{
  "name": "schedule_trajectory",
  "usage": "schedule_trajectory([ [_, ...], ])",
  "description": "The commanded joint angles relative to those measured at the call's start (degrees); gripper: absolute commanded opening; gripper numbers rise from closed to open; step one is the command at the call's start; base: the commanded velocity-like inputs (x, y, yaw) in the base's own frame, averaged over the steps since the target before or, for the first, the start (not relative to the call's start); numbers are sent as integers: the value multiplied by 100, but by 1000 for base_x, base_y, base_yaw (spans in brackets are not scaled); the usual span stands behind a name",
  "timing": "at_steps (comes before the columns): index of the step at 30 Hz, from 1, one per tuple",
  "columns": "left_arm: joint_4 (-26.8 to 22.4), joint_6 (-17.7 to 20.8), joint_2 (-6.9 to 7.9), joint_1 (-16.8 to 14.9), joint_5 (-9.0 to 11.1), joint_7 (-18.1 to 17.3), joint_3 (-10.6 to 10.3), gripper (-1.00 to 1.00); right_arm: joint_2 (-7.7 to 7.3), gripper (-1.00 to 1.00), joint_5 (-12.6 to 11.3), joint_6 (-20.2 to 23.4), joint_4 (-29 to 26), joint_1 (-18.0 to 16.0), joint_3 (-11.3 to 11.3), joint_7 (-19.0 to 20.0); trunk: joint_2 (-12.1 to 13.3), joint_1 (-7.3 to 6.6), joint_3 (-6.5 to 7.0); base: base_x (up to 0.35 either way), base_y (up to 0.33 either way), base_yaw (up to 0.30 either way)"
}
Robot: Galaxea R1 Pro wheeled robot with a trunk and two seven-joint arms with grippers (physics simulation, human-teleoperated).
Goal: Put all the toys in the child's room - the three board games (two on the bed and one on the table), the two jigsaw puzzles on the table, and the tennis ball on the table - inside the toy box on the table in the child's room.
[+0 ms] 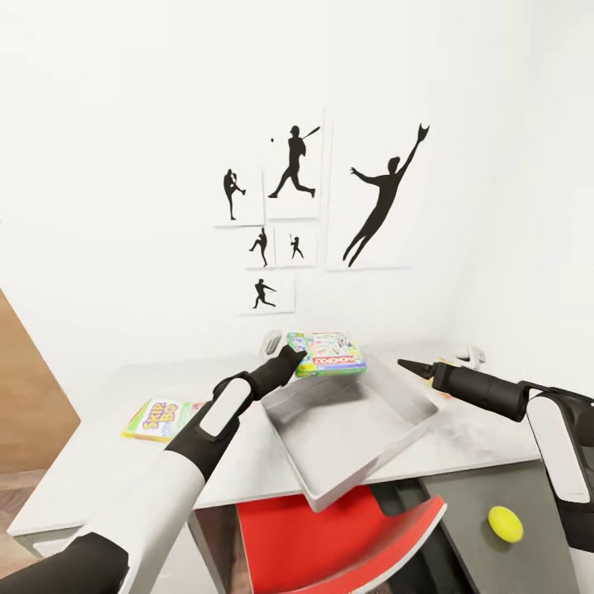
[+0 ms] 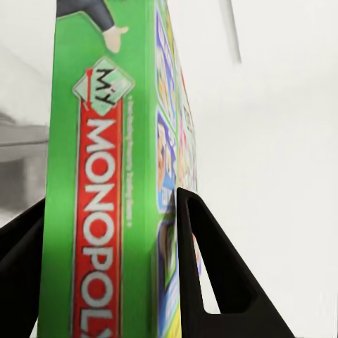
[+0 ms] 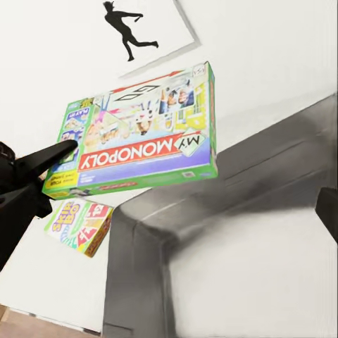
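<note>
Child's room: sports-silhouette pictures (image 1: 318,206), board games (image 1: 327,353) on desk (image 1: 107,445).

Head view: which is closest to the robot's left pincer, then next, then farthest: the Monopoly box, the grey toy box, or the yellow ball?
1. Monopoly box: held in the left pincer, above the toy box's far side.
2. Toy box: just below and to the right of the pincer, on the table.
3. Tennis ball: farthest, low on the right, by the right arm.
</note>
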Motion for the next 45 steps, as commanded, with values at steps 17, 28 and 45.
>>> schedule_trajectory([
  [17,-7,-19,58,118,6,-235,4,-100,1,100,55,23,-1,-7,-21,57,-13,4,-13,0,68,-107],
  [28,-11,-38,77,138,-2,-285,10,-100,1,100,51,23,-1,-7,7,58,-13,4,3,0,27,-148],
  [45,-8,-103,86,164,-16,-288,31,-100,1,100,50,23,-1,-7,12,64,-13,4,40,0,2,-191],
])
